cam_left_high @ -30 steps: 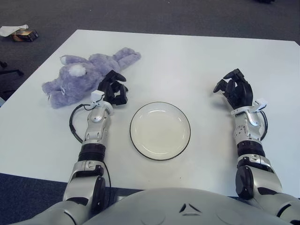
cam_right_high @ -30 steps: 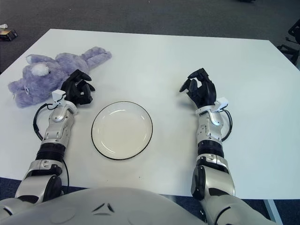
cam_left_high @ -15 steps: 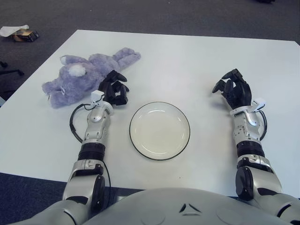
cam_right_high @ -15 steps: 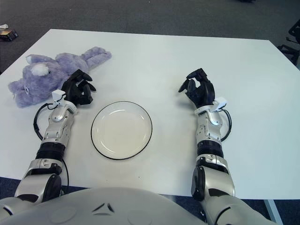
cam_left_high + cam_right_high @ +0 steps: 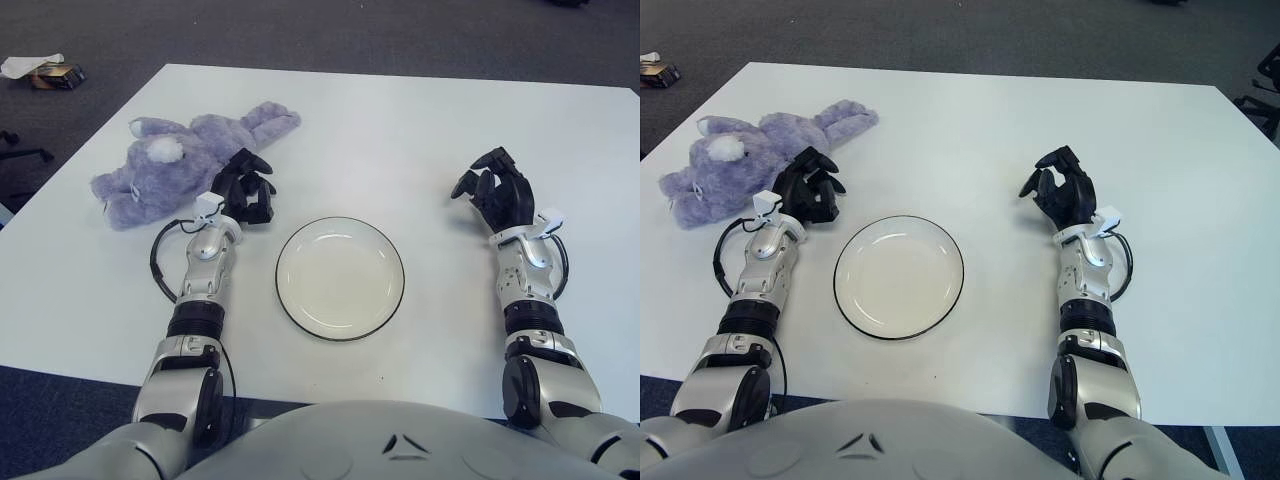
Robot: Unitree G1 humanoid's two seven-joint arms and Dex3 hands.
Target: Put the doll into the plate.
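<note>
Since the earlier frame we see almost no change: the right robot hand (image 5: 497, 192) has crept a touch toward the middle, the left robot hand (image 5: 243, 190) has barely shifted, doll and plate are where they were.

Left eye view: the doll (image 5: 185, 160), a purple plush animal, lies on its side on the white tabletop (image 5: 400, 130), at the far left, well apart from the plate. The plate (image 5: 340, 278) is white with a dark rim, sits near the front middle, and has nothing in it. We put the left robot hand just beside the doll's near edge, between doll and plate; its dark fingers are curled inward and grasp nothing. We cannot tell if a fingertip touches the plush. The right robot hand is over the tabletop to the right of the plate, well apart from it, fingers curled, grasping nothing.

Right eye view: same layout. The doll (image 5: 750, 150) is at far left, with one long limb pointing to the back right. The plate (image 5: 899, 277) is bare. The left robot hand (image 5: 808, 188) is clenched loosely at the doll's near side. The right robot hand (image 5: 1062, 188) is clenched loosely too, right of the plate. A black cable loops beside each forearm.
</note>
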